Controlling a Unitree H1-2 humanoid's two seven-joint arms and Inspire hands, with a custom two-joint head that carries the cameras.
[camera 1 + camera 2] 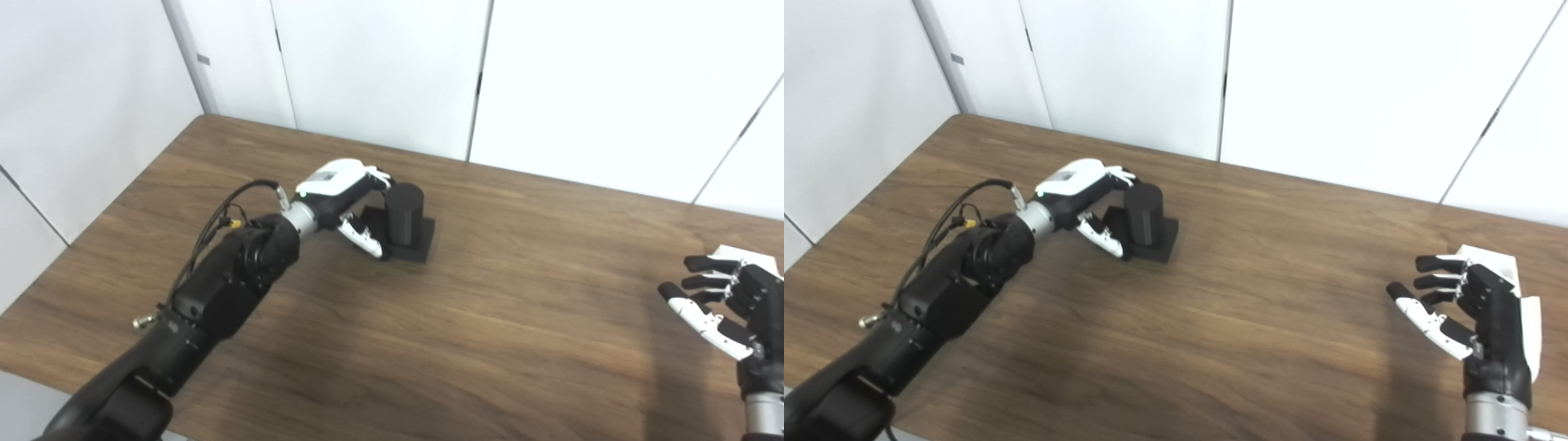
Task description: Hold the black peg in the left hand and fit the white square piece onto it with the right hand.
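Left hand [343, 196] reaches across the wooden surface [490, 318] to the black peg [403, 211], an upright cylinder on a flat square base, left of centre. Fingers curl round the far left side of the cylinder, thumb low against the near edge of the base; whether the grip is truly closed cannot be told, and the peg appears to sit on the surface, not lifted. Right hand [1470, 312] hovers at the far right, fingers slightly curled, holding nothing. Behind it, partly hidden, a white edge shows that is likely the white square piece [1488, 257]; it lies well apart from the peg. Risks as judged: thumb on the base and fingers high on the cylinder make an uneven hold, so the peg could tip or twist on lifting. No fingers lie over the top to block the piece from seating. The right hand hides its own target, so a blind grasp could push the piece toward the surface's edge.
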